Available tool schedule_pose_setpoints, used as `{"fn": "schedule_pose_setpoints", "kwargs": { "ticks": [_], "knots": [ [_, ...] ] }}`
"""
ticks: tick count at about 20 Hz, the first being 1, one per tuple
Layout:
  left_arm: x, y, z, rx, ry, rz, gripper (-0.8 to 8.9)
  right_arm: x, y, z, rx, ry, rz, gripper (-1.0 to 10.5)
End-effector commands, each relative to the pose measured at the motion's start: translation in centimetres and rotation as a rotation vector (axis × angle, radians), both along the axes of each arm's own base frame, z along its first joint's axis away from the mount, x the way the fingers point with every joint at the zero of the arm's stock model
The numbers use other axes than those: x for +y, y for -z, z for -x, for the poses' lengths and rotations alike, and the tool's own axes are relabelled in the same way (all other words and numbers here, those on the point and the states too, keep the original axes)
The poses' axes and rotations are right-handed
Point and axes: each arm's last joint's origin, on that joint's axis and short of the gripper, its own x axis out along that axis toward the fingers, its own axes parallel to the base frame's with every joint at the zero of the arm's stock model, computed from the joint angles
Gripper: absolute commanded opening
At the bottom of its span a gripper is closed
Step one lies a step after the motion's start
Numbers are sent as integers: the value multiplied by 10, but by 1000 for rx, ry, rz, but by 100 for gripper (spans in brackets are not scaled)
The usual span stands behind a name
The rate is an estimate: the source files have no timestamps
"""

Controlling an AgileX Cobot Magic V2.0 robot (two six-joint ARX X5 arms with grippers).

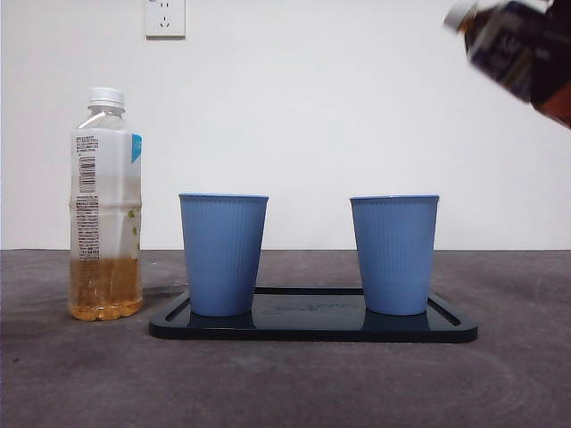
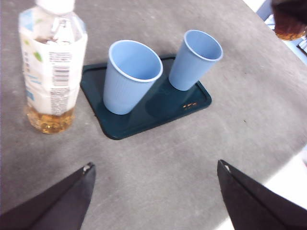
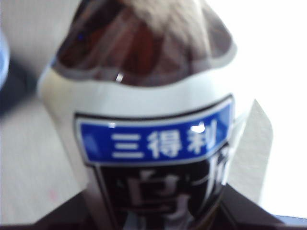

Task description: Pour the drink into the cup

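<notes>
Front view: dark bottle [image 1: 517,49] in the air at the top right corner, tilted, long axis diagonal, white cap pointing up-left, base cut off by the picture's right edge. It is above and to the right of the right cup [image 1: 394,254]. 2 blue ribbed cups upright on a black tray [image 1: 312,328]; left cup [image 1: 223,254] well apart from the right one. Tea bottle [image 1: 105,205] upright on the grey tabletop [image 1: 285,383] just beside the tray's left end, capped, amber liquid in the lower part. Wall socket [image 1: 165,16] on the wall.

Left wrist view: left gripper [image 2: 156,201] hangs over bare tabletop, jaws wide apart, holding nothing. Both cups look empty. The lifted bottle's brown base shows at a corner.

Right wrist view: right gripper [image 3: 158,211] jaws clamped around the dark bottle's body, blue label strip with white characters facing the camera, neck pointing away from the wrist; picture blurred.
</notes>
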Motion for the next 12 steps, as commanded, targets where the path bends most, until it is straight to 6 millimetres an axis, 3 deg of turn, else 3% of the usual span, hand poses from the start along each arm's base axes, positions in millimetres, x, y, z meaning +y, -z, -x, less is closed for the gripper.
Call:
{"fn": "schedule_pose_setpoints", "kwargs": {
  "ticks": [1, 12],
  "knots": [
    [-1, -6, 0, -29, 18, -5, 409, 12, -7, -4, -33, -42, 162, 42],
    [-4, -6, 1, -29, 51, -4, 409, 44, 16, -13, 43, -91, 583, 18]
  ]
}}
